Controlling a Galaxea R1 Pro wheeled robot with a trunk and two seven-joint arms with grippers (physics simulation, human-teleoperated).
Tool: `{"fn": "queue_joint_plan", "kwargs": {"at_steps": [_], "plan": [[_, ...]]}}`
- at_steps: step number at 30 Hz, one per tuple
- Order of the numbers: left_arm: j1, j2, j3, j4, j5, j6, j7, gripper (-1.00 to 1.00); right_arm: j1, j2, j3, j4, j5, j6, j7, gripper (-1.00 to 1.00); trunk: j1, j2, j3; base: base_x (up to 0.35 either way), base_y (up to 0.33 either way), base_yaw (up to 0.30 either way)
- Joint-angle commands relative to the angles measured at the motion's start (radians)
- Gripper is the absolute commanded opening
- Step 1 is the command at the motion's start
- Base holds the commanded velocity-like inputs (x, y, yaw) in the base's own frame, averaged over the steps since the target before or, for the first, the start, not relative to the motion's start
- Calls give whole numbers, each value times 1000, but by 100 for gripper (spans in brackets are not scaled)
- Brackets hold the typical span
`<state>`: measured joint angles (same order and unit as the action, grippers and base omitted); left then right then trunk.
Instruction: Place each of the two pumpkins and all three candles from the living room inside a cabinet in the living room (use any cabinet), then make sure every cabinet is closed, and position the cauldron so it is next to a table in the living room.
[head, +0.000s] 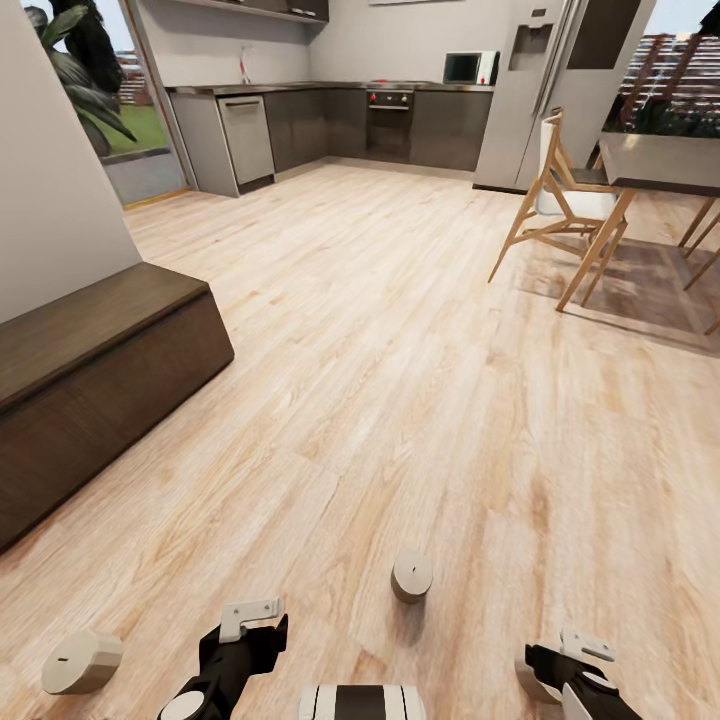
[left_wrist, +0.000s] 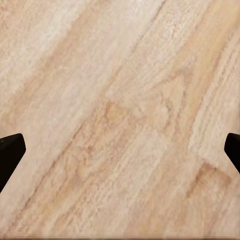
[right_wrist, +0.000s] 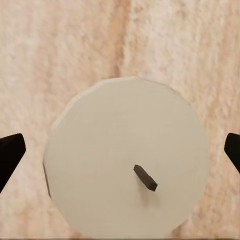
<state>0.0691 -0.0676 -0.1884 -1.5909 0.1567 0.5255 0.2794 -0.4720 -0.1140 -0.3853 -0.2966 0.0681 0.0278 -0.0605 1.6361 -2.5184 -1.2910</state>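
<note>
Three candles stand on the wood floor close in front of me. One candle (head: 81, 662) stands at the far left, and another candle (head: 411, 575) stands in the middle. The third candle (right_wrist: 127, 157) sits right below my right gripper (right_wrist: 120, 155), its pale top and dark wick centred between the open fingers; in the head view this candle (head: 530, 684) peeks out beside that gripper (head: 572, 668). My left gripper (head: 238, 645) hangs open over bare floor (left_wrist: 120, 100). The dark-brown cabinet (head: 95, 370) runs along the left wall, closed. The pumpkins, cauldron and table are out of view.
A dining table (head: 660, 160) with wooden chairs (head: 560, 200) stands at the right. The kitchen counter (head: 330, 120) and fridge (head: 530, 80) line the far wall. Open floor (head: 400, 350) stretches between me and them.
</note>
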Motion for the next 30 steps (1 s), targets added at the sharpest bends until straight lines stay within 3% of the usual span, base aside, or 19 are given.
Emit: {"fn": "queue_joint_plan", "kwargs": {"at_steps": [1,14,18,21,23,25,30], "plan": [[0,0,-1,-1,11,3,9,100,0,0,-4,-1,7,3,-1,100,0,0,-1,0,0,0],[0,0,2,-1,11,5,4,100,0,-1,-4,-1,7,3,-1,100,0,0,-1,0,0,0],[0,0,21,-1,11,13,-67,100,0,-1,-4,-1,7,3,-1,100,0,0,-1,0,0,0],[0,0,122,-1,12,38,-198,100,0,-1,-4,-1,7,3,-1,100,0,0,-1,0,0,0],[0,0,213,-1,12,72,-331,100,0,-1,-4,-1,7,3,-1,100,0,0,-1,0,0,0],[0,0,258,-1,12,85,-408,100,0,-1,-4,-1,7,3,-1,100,0,0,-1,0,0,0],[0,0,295,-1,12,97,-480,100,0,-1,-4,-1,7,2,-1,100,0,0,-1,0,0,0]]}}
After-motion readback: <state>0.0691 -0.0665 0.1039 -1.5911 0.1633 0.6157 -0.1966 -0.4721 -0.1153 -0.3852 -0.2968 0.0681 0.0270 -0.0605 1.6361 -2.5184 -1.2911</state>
